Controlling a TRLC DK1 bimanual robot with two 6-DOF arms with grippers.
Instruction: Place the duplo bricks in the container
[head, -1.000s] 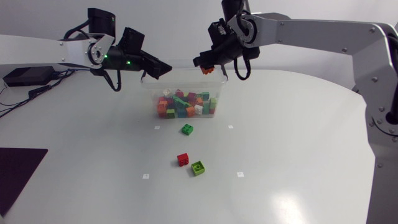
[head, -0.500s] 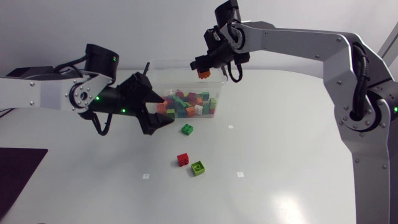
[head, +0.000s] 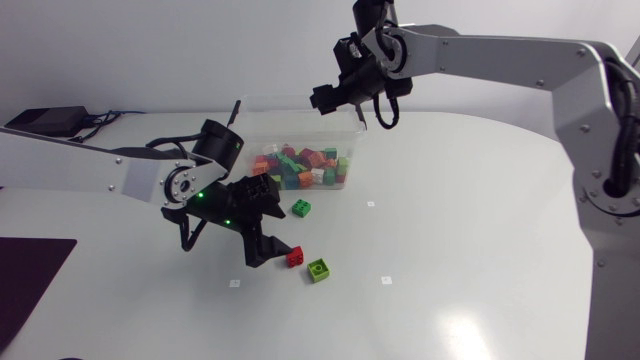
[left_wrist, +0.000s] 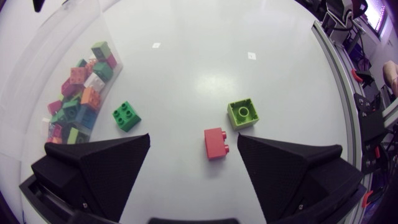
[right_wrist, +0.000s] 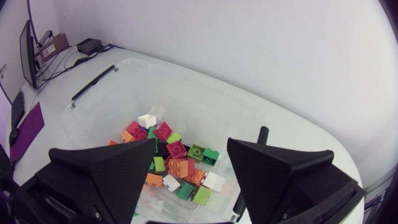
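The clear container (head: 352, 150) already holds most bricks (head: 300, 165); the right gripper (right_wrist: 191, 146) hangs above it, spread and empty, while the left gripper (left_wrist: 194, 140) hovers wide open over the red brick (left_wrist: 216, 142) in front of the container — a pick-up about to begin, I judge. It needs to drop and close squarely without nudging the lime brick (left_wrist: 242, 112) just beside. The container's see-through walls are hard to trace.

A robotics lab: a left arm (head: 90, 172) and a right arm (head: 500, 55) of grey links and black joints reach over a plain white surface (head: 470, 260) with small square marks (head: 371, 204) around the left tool (left_wrist: 193, 138).
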